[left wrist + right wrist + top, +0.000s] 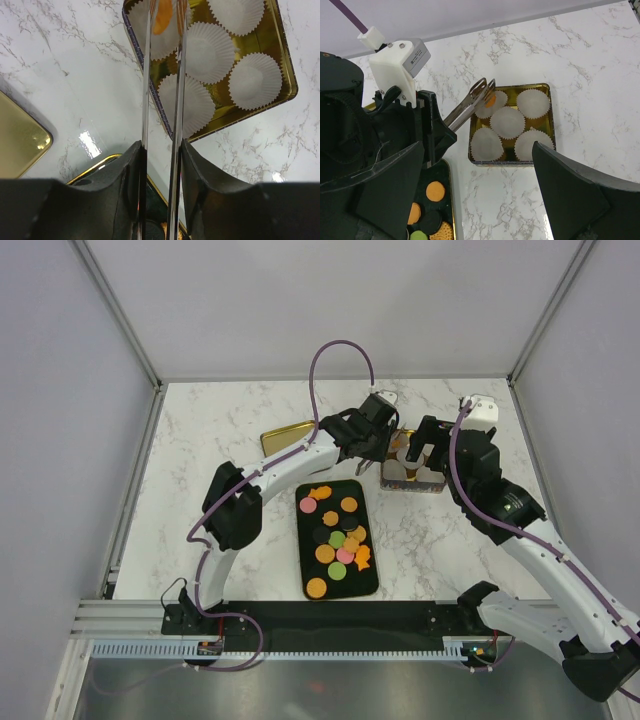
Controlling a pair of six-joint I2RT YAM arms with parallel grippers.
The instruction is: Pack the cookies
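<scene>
- Orange and thin, one cookie (490, 101) is showing at the tips of the tongs (470, 106), over a corner paper cup. I cannot tell whether the blades are pinching it or it is lying loose in the cup.
- The other cookies (337, 532) are lying flat on the black tray (304, 565) in orange, pink, green and dark brown, several of them touching.
- I am judging them light, stiff and brittle, so a hard squeeze could snap one. A flat face gives little to slide under, so taking each across opposite edges looks safest.
- My left gripper (161, 170) is clamping the tongs by their handles and pressing the blades nearly parallel.
- My right gripper (428, 452) is hanging near the gold tin (547, 90) with its fingers spread wide, carrying nothing.
- The pleated paper cups (507, 121) are filling the tin. They look flimsy, so I am expecting them to shift if nudged.
- A gold lid (285, 437) is lying on the marble table (580, 60), past the tray's far end.
</scene>
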